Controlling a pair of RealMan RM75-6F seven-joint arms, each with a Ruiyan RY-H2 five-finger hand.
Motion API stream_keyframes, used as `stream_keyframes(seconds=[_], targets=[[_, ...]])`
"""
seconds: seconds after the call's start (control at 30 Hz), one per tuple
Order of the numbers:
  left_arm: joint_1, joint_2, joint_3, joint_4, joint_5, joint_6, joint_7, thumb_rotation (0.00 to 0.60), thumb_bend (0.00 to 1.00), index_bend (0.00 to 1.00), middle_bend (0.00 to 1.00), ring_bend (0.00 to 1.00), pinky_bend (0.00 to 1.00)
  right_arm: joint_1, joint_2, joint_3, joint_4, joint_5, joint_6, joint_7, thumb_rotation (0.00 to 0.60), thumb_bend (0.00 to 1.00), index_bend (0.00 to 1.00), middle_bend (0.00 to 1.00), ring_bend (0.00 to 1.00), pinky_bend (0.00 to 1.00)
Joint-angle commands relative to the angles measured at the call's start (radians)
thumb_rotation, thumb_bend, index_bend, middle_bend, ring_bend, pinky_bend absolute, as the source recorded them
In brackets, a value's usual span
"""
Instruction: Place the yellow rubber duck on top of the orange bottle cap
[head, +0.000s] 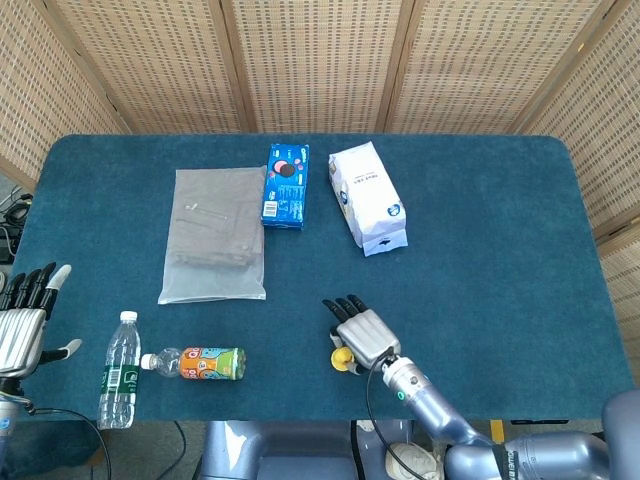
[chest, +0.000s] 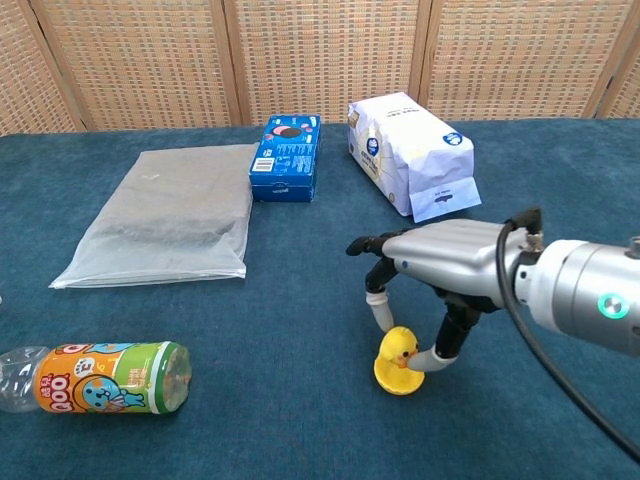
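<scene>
Right robot hand (chest: 425, 262) reaches palm-down, fingertips pinching (left robot hand (head: 22, 318) apparently spread, idle).

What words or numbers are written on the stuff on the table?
"QOO" on the orange bottle lying on its side.
Blue box: print too small to read.
White bag: print too small to read.
Water bottle label: too small to read.
Clear plastic bag: no words seen.

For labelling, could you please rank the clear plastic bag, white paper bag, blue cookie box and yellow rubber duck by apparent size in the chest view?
1. clear plastic bag
2. white paper bag
3. blue cookie box
4. yellow rubber duck, smallest though nearest the camera
</scene>
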Motion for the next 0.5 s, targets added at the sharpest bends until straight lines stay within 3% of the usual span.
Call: stream_keyframes(seconds=[0.03,0.5], targets=[[0.0,0.0,0.0,0.001,-0.001,-0.001,0.0,0.6,0.0,0.0,0.0,0.0,0.0,0.02,-0.035,-0.008,0.026,0.0,0.005,-0.025,0.6,0.28,0.6,0.0,0.0,0.0],[-0.006,-0.001,-0.002,0.008,-0.009,-0.012,-0.004,0.6,0.0,0.0,0.0,0.0,0.0,0.037,-0.054,-0.03,0.046,0.019,0.027,-0.045,0.6,0.25,0.57,0.0,0.0,0.0]])
